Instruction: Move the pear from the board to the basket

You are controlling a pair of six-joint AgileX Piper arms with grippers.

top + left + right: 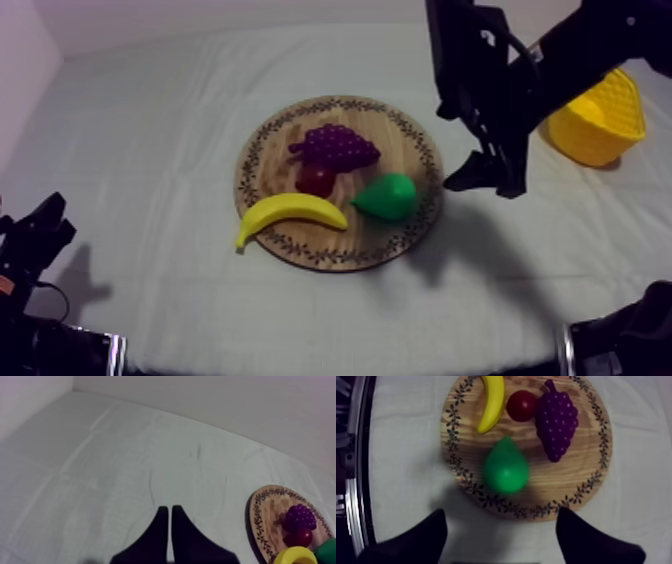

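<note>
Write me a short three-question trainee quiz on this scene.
1. True or false: the pear lies on the wooden board.
2. Pick one. The right hand is: A) open, B) shut on the pear, C) shut on nothing.
3. Fill in: in the top view, the yellow basket stands at the table's ___ side.
Key: 1 true; 2 A; 3 right.

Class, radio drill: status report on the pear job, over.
Right gripper open, hovering beside wooden board. Left gripper shut, low at its side. Pear on board, ungrasped. Banana, grapes clear of it.
</note>
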